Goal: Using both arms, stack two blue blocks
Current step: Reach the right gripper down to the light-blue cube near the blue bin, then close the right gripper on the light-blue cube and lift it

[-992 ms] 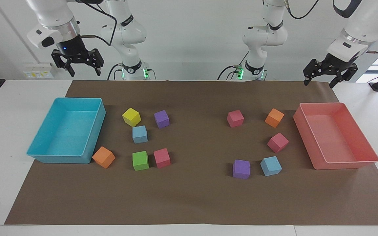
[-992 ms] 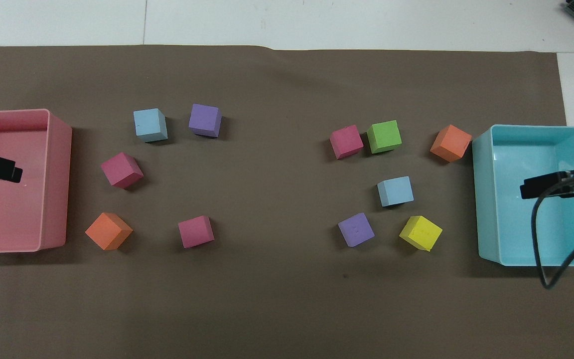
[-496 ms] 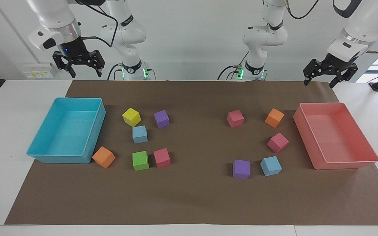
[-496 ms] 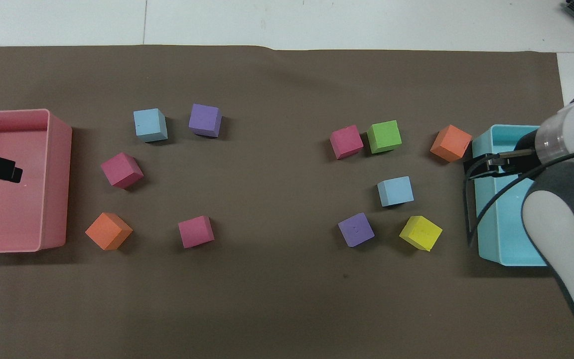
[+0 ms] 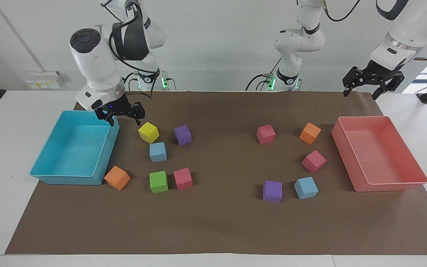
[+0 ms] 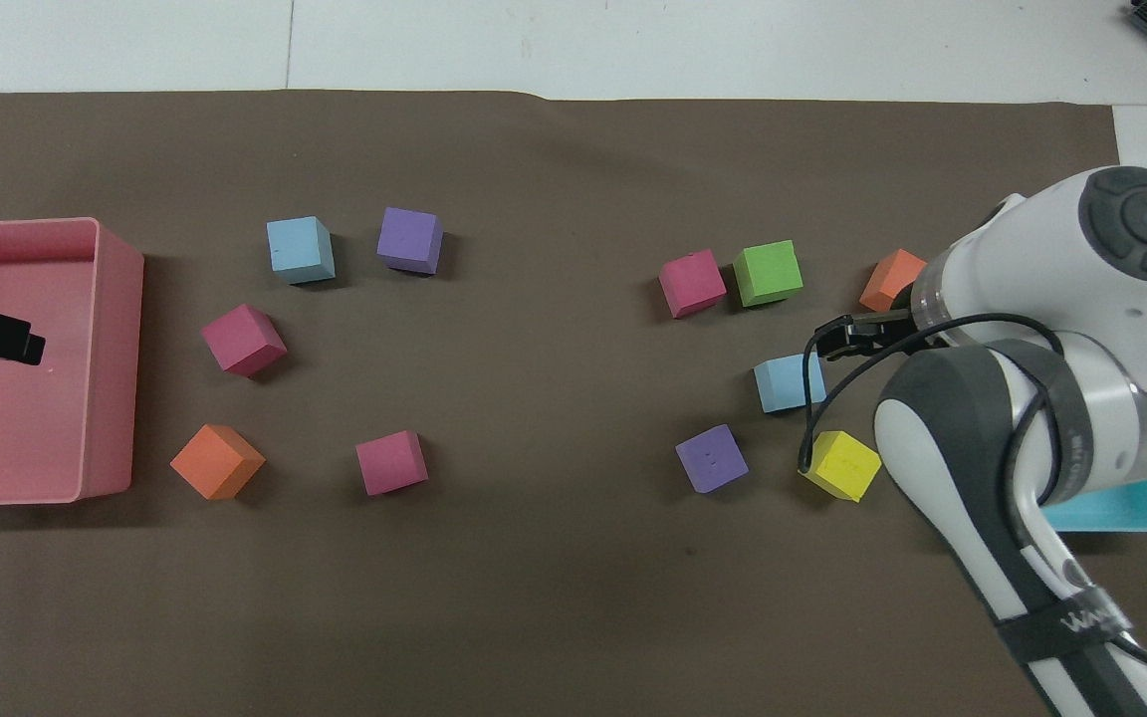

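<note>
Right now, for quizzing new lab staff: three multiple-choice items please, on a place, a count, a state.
1. The blue block toward the right arm's end lies: A in a tray; B between yellow cube and green cube; C on another cube.
2. Blue blocks in all: A one; B two; C four.
3. The right pincer is: A open; B shut on a cube; C out of view.
B, flanked by both; B, the other blue block lies toward the left arm's end; A, fingertips apart, empty.
</note>
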`<action>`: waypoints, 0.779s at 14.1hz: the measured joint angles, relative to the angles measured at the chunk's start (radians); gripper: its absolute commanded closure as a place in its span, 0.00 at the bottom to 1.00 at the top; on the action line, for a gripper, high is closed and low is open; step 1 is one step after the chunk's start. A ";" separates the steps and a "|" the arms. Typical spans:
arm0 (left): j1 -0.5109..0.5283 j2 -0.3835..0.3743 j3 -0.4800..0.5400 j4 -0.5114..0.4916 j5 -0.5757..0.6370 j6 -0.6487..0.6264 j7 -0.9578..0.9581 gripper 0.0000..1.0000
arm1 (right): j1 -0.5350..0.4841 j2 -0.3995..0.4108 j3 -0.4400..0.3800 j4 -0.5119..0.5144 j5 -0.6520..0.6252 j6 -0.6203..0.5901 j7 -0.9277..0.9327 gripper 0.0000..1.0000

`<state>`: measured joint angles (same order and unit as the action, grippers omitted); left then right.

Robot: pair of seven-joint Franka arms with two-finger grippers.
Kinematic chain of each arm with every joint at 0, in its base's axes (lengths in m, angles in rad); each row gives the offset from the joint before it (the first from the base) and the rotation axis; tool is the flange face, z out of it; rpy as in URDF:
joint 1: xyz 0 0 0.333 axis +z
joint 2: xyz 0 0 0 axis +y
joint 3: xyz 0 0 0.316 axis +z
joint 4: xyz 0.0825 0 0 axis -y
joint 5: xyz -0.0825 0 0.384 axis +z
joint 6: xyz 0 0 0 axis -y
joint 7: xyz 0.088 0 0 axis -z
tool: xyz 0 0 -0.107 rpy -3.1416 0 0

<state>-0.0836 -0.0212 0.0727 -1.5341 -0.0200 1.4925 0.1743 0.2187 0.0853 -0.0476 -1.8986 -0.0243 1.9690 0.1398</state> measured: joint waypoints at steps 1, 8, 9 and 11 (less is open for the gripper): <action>0.000 0.000 0.000 0.000 0.000 0.000 0.000 0.00 | 0.004 0.006 0.000 -0.022 0.000 0.029 0.000 0.00; 0.000 0.000 0.000 0.000 0.000 0.000 0.000 0.00 | 0.029 0.087 0.001 -0.141 0.014 0.222 0.000 0.00; 0.000 0.000 0.000 0.000 0.000 0.000 0.000 0.00 | 0.029 0.095 0.001 -0.150 0.023 0.236 0.000 0.00; 0.000 0.000 0.000 0.000 0.000 0.000 0.000 0.00 | 0.029 0.104 0.001 -0.164 0.034 0.258 -0.001 0.00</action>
<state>-0.0836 -0.0212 0.0727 -1.5341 -0.0200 1.4925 0.1743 0.2480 0.1889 -0.0469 -2.0622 0.0096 2.2269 0.1388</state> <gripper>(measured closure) 0.000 0.000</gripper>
